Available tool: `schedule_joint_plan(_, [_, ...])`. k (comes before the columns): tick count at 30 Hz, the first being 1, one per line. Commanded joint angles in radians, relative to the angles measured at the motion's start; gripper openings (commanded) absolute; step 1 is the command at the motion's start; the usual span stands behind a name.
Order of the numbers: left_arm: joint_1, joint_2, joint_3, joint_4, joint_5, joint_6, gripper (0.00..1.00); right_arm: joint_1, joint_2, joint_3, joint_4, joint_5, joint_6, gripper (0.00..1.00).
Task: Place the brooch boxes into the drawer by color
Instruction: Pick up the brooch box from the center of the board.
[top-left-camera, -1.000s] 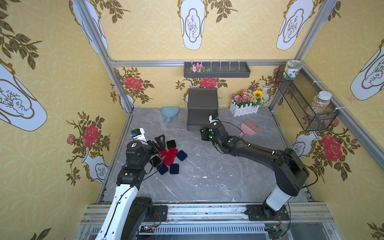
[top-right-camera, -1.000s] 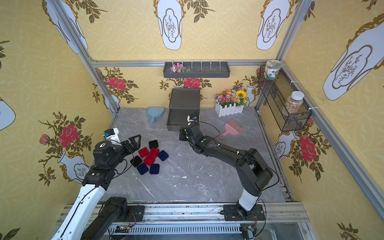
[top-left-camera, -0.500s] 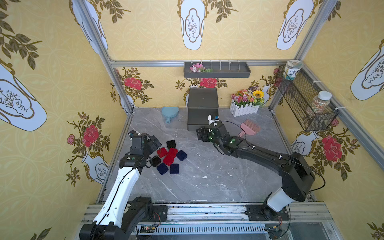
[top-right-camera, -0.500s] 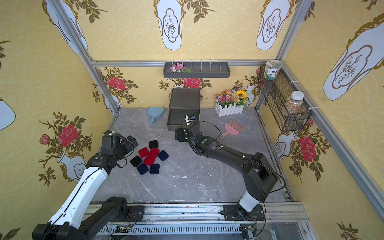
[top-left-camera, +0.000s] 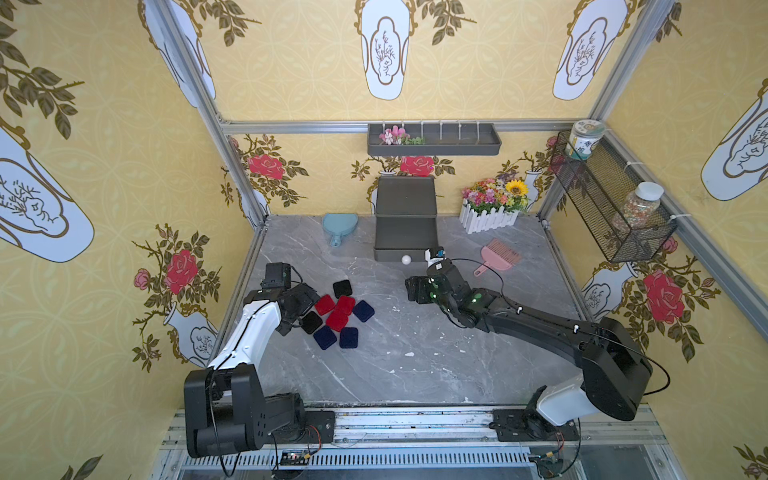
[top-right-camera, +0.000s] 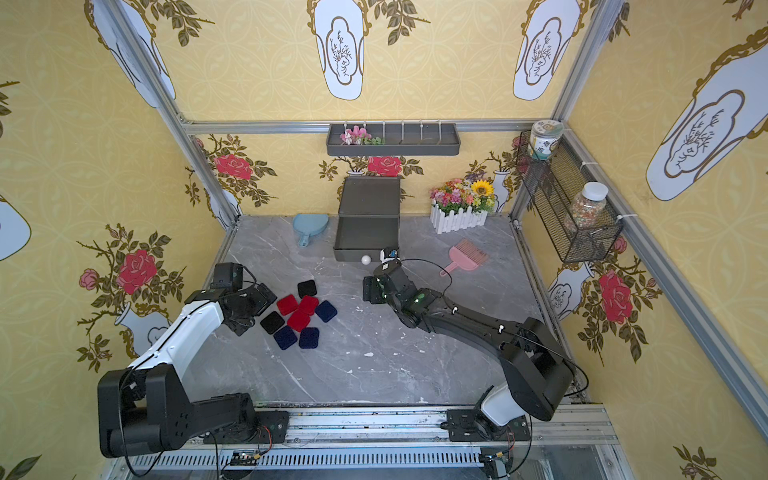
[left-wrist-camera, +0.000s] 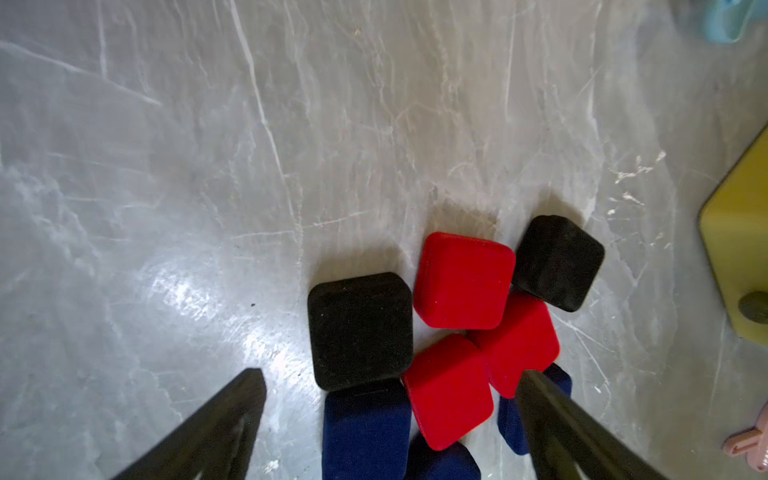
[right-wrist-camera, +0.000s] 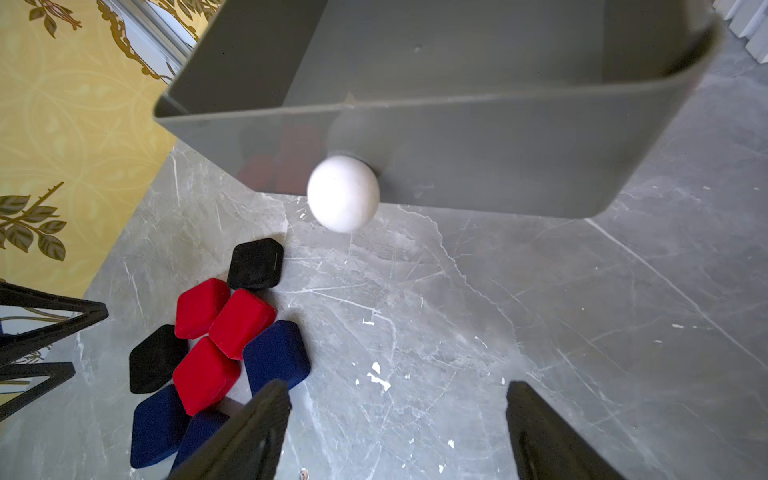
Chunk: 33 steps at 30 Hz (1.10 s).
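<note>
Right pincer (right-wrist-camera: 395, 390) backed off the drawer (right-wrist-camera: 498, 145), released; left pincer (left-wrist-camera: 390, 374) hangs released by brooch boxes (left-wrist-camera: 463, 280).

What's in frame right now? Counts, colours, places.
black velvet brooch boxes: 2, black, cluster's far and left ends
red velvet brooch boxes: 3, red, cluster middle
navy velvet brooch boxes: 3, navy, cluster's near and right sides
marble tabletop: 1, grey, under cluster
boxy drawer chest: 1, dark grey, back wall
open grey drawer: 1, white round knob, nothing inside
plastic scoop: 1, light blue, left of chest
comb-edged scoop: 1, pink, right of chest
picket-fence flower planter: 1, white, back right
wall tray: 1, dark grey, back wall
wire basket: 1, black, right wall, two jars
left gripper: 1, black, open, at cluster
right gripper: 1, black, open, facing knob
</note>
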Motion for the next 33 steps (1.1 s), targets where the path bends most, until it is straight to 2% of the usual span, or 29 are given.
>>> schedule_joint_plan(1, [0.001,0.025,0.000,-0.051,0.010,0.011,1.00,-0.002,-0.011,-0.019,0.019,-0.019,0.004,0.85])
schedule_joint_plan(5, [0.000,0.049,-0.010,-0.055,0.033,0.016,0.99,-0.009,-0.013,-0.043,0.038,-0.037,0.011,0.86])
schedule_joint_plan(11, [0.001,0.084,-0.016,-0.065,-0.028,0.003,0.96,-0.018,-0.011,-0.055,0.044,-0.059,0.015,0.86])
schedule_joint_plan(20, [0.001,0.165,0.002,-0.012,-0.005,0.006,0.95,-0.031,-0.019,-0.072,0.047,-0.064,0.023,0.86])
schedule_joint_plan(24, [0.001,0.177,0.004,0.026,0.040,0.005,0.95,-0.033,-0.014,-0.074,0.050,-0.063,0.022,0.86])
schedule_joint_plan(33, [0.001,0.236,0.009,0.035,0.017,0.016,0.95,-0.038,0.004,-0.067,0.043,-0.070,0.025,0.86])
